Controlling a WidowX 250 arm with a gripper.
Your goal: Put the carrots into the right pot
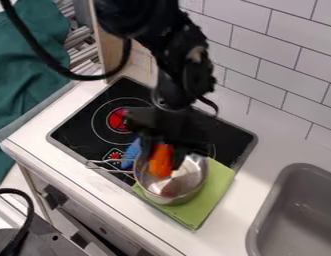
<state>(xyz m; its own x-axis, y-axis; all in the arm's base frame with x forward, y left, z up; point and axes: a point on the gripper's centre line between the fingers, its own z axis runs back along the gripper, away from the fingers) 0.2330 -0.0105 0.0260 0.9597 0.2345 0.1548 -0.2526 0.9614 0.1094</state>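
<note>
Hanging over silver pot (pixel 183 185), end effector (pixel 163 156) gripping orange carrot (pixel 161 163)

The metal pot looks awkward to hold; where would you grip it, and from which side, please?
I would take its thin wire handle near the outer end, coming from above on the view's left: it juts sideways from the round wall, away from the orange carrot.

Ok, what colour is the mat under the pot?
The mat is light green; the camera view shows it.
</note>
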